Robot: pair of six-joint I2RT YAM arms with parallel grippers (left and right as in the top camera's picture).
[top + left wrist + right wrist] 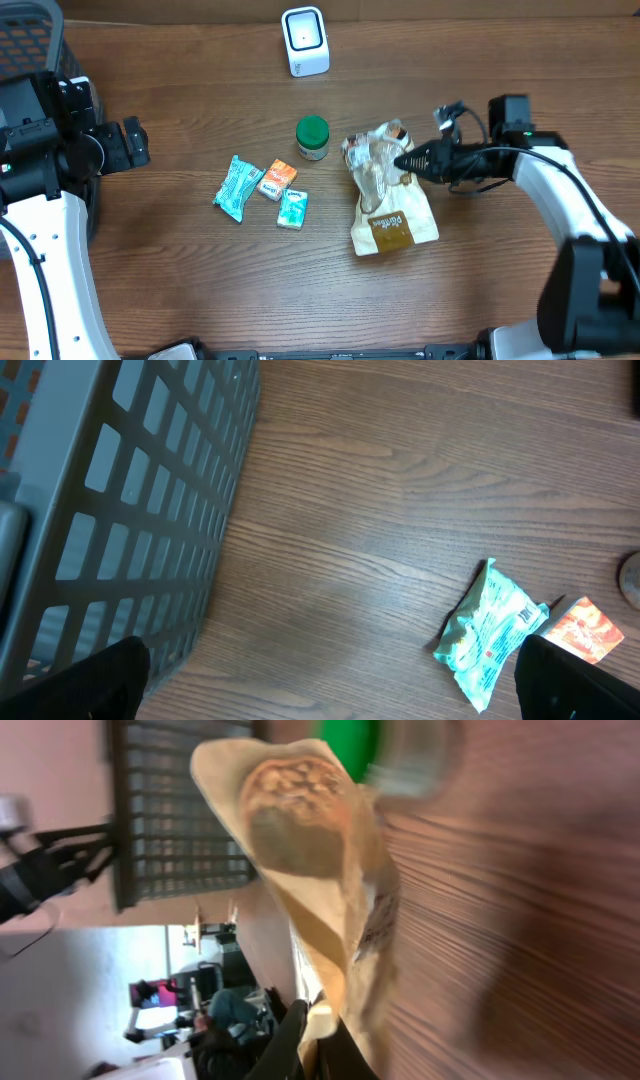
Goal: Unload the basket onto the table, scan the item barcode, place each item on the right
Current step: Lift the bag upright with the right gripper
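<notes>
The bag (pixel 392 215), tan below and clear and crumpled above, is held up over the table (pixel 480 290) right of centre, its printed end toward the near edge. The right gripper (pixel 408 160) reaches in from the right at the bag's crumpled top, and the right wrist view shows its jaws pressed together on a thin edge of the bag. Just left of the bag's top stands a jar (pixel 312 138) with a green lid, apart from it. The white scanner (pixel 305 41) stands well beyond the jar at the far edge of the table. Left of the bag and nearer the front lie three small items close together: an orange packet (pixel 277 179), a teal packet (pixel 238 187) beside it, and a small pack (pixel 292 208) just in front. The left gripper (pixel 137 143) hangs well to the left with its jaws spread wide and nothing between them, next to a slatted basket (pixel 150 490)
</notes>
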